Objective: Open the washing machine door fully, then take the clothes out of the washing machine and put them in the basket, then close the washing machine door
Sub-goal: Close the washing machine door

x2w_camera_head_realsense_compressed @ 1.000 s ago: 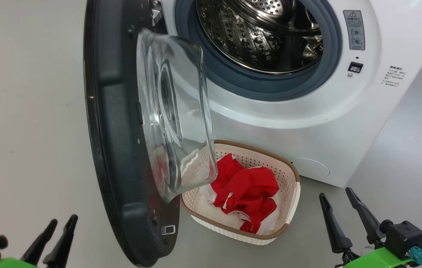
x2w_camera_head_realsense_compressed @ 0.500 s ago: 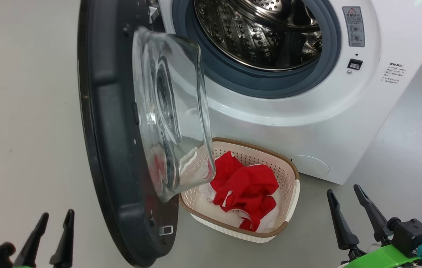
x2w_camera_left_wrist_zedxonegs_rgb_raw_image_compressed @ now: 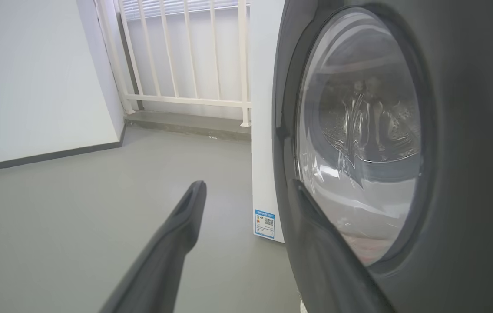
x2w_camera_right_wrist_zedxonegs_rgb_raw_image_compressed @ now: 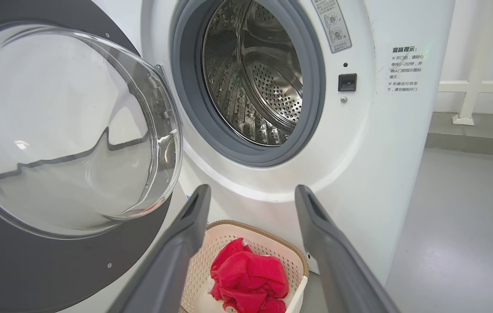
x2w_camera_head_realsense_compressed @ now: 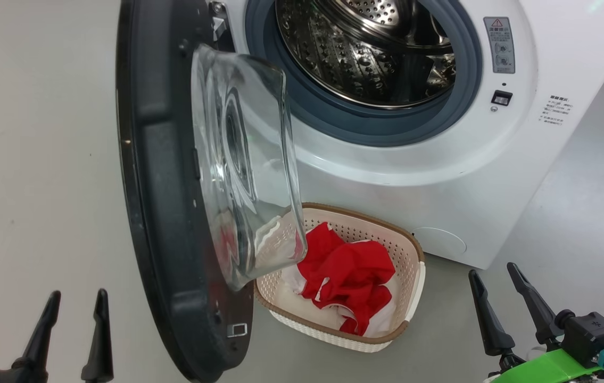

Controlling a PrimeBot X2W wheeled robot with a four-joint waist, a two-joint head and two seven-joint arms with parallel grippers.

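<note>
Red clothes [x2w_camera_head_realsense_compressed: 349, 276] lie bunched in basket [x2w_camera_head_realsense_compressed: 366, 215], on floor [x2w_camera_head_realsense_compressed: 35, 159] just in front of machine [x2w_camera_head_realsense_compressed: 440, 175]. Steel drum [x2w_camera_head_realsense_compressed: 365, 58] looks empty in the head and right wrist views, its near bottom partly hidden. Unloading reads as done, so closing is the step left, my judgement.

Black-rimmed door [x2w_camera_head_realsense_compressed: 158, 202] stands wide open, hinged on the machine's side toward robot's left. Its plane runs from machine toward robot, and the free edge with latch [x2w_camera_head_realsense_compressed: 239, 330] is nearest robot. Its glass bowl [x2w_camera_head_realsense_compressed: 243, 170] bulges to the inner side, toward basket.

Key relation: left tool [x2w_camera_head_realsense_compressed: 78, 294] sits on door's outer side, low, left of the rim, near but not touching. The left wrist view has the glossy outer face just right of its fingers. Right tool [x2w_camera_head_realsense_compressed: 492, 270] is on the inner side, past basket, well apart from door, aimed at drum and basket. Both tools are spread wide, nothing between fingers.

Left arm is nearer and faces the correct side. The push likely goes rightward on the rim near the free edge, swinging door toward the opening. Risk: bowl overlaps basket's left corner in the head view; clearance can't be told.
</note>
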